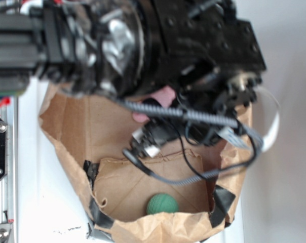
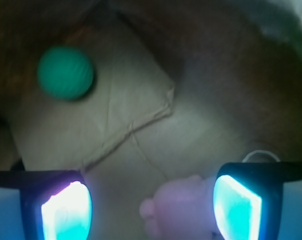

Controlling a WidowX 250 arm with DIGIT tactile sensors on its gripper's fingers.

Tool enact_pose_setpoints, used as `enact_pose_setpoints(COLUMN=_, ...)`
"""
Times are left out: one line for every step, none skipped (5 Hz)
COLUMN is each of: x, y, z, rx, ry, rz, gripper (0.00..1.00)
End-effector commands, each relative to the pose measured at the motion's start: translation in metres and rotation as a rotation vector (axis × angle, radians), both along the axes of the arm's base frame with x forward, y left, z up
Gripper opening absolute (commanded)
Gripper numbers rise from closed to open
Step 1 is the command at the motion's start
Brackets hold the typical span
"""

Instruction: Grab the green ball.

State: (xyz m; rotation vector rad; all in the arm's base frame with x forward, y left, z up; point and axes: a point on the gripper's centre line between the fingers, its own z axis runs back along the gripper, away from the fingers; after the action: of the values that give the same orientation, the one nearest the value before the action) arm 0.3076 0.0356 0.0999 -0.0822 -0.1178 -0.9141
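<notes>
**A:** How far along are you?

**B:** You haven't got it yet. Your gripper (image 2: 151, 205) hangs with its two fingers (image 2: 66, 212) spread wide apart and nothing clamped between them. The green ball (image 2: 66, 73) lies free on the bottom of the brown paper bag (image 1: 92, 126), up and to the left of your fingers in the wrist view, well apart from them.

**A:** What sits between the fingers, then?

**B:** The pink plush toy (image 2: 183, 205), low in the frame and close against the right-hand finger. That's not your target, so I'd judge you still have to shift toward the ball, come down over it and close.

**A:** And the ball itself?

**B:** Small, round, dark green, with fine ridges like knit. In the exterior view it (image 1: 162, 204) rests near the bag's front wall, below the arm (image 1: 143, 45) and its cables (image 1: 193, 174), clear of everything else. It looks light and likely to roll if you nudge it off-centre.
</notes>
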Motion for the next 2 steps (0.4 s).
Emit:
enact_pose_setpoints(x=-0.026, y=0.005, z=0.025, rx=-0.004, ry=-0.068, rz=-0.167, gripper=1.0)
enact_pose_setpoints(x=-0.035, y=-0.008, z=0.008, rx=0.006, ry=-0.116, rz=-0.239, gripper=1.0)
